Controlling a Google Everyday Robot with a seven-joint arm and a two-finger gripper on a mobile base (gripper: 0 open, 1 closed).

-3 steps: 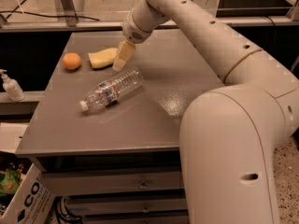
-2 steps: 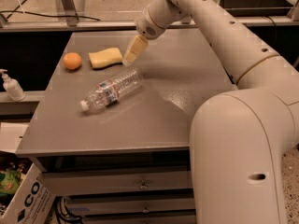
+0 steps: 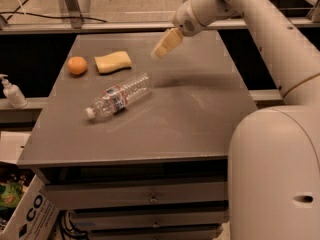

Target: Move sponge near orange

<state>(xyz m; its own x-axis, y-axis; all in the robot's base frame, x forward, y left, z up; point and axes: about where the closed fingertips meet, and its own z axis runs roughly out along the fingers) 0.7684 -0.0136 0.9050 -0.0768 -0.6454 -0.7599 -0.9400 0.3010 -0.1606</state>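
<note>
— Where is the gripper [image 3: 159,51]?
— Raised over the far part of the table [image 3: 200,114], carrying nothing, well right of the sponge [image 3: 113,62].
— And the sponge?
— Flat on the table, just beside the orange [image 3: 77,65], not touching it. A plastic water bottle [image 3: 119,96] lies on its side nearer the front.

The gripper [image 3: 160,50] hangs in the air over the far part of the grey table [image 3: 200,114], holding nothing, its tips pointing down and toward the picture's left. Left of it and clear of it, the sponge [image 3: 113,62] lies flat on the table. The orange [image 3: 77,65] sits beyond the sponge, farther from the gripper, just beside the sponge with a narrow gap between them. Nearer the camera than the gripper, and to its left, a clear plastic bottle [image 3: 119,96] lies on its side.
</note>
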